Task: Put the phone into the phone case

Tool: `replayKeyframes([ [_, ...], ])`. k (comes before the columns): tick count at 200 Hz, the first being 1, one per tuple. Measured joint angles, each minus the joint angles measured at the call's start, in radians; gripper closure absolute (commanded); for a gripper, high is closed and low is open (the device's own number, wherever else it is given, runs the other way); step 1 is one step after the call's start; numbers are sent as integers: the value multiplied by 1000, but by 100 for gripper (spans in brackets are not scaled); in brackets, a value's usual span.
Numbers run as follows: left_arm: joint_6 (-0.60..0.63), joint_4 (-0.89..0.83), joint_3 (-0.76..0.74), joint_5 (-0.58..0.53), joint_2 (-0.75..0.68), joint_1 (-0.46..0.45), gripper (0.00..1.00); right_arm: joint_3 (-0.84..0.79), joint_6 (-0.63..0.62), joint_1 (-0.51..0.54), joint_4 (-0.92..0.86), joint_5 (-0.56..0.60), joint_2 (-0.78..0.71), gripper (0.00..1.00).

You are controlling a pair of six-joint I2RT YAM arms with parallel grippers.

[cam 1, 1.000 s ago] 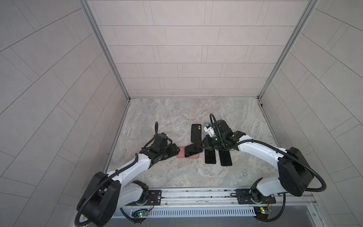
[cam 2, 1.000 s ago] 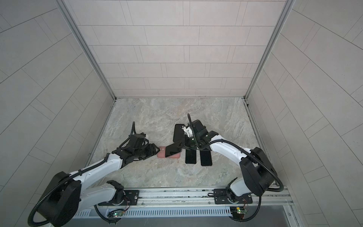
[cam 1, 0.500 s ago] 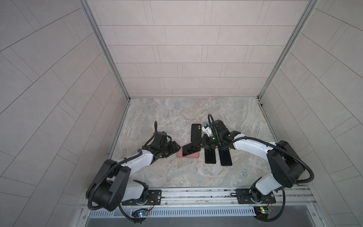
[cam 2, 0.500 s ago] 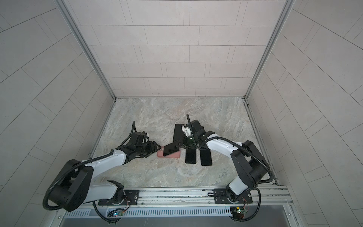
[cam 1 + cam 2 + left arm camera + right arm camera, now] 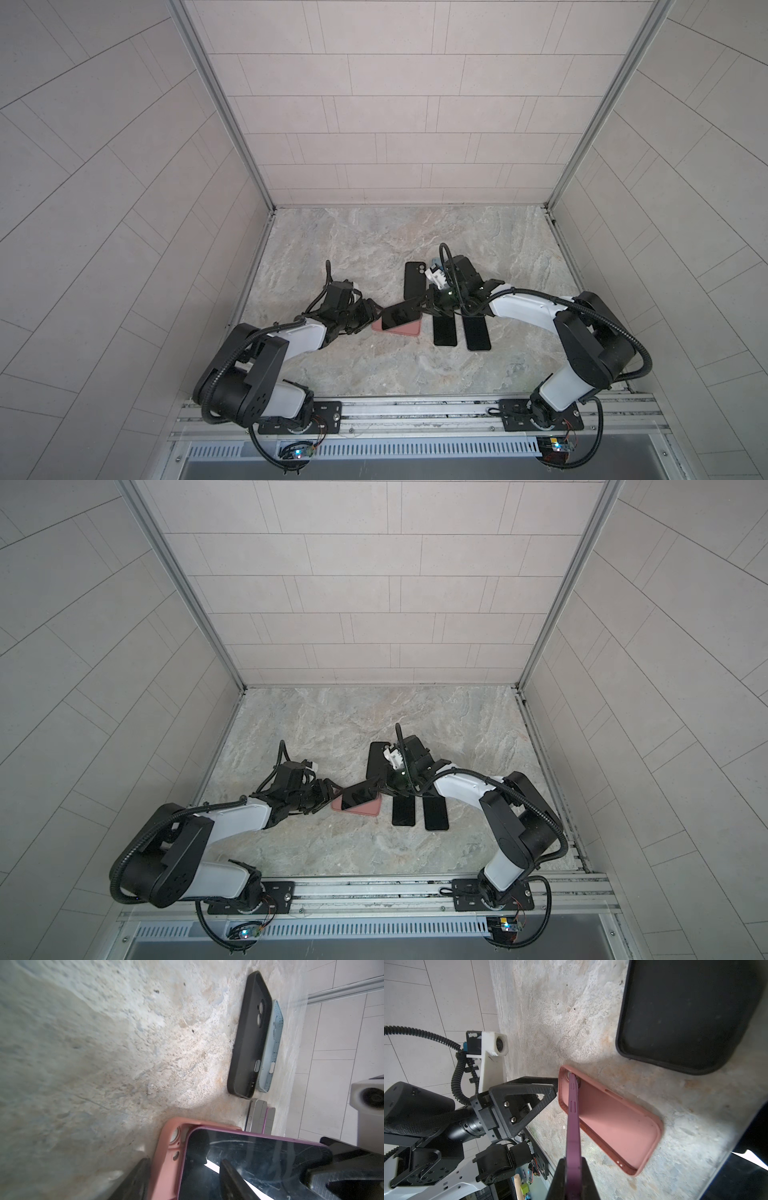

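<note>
- You have a marble tabletop [image 5: 374, 241] under everything, with a black case [image 5: 414, 279] lying flat near its middle, open side up.
- Just beside the black case, long side to long side, you have a light blue case [image 5: 273, 1043]; the top views show you very little of it.
- Nearer the front than the black case, and a little to its right in both top views, you have two dark phones side by side, screens up: the inner phone [image 5: 445, 334] and the outer phone [image 5: 478, 336].
- Behind the black case and to both sides stand tiled walls [image 5: 374, 104].
- In front of the black case, along the table edge, a metal rail [image 5: 415, 405] runs across.
</note>
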Motion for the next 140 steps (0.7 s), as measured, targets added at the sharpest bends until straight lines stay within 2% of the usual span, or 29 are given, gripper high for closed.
replayKeyframes([
  [92, -50, 82, -18, 10, 24, 1, 40, -83, 158, 1, 201, -8, 29, 100],
  [140, -65, 84, -21, 17, 23, 1, 40, -85, 190, 8, 258, -9, 56, 100],
])
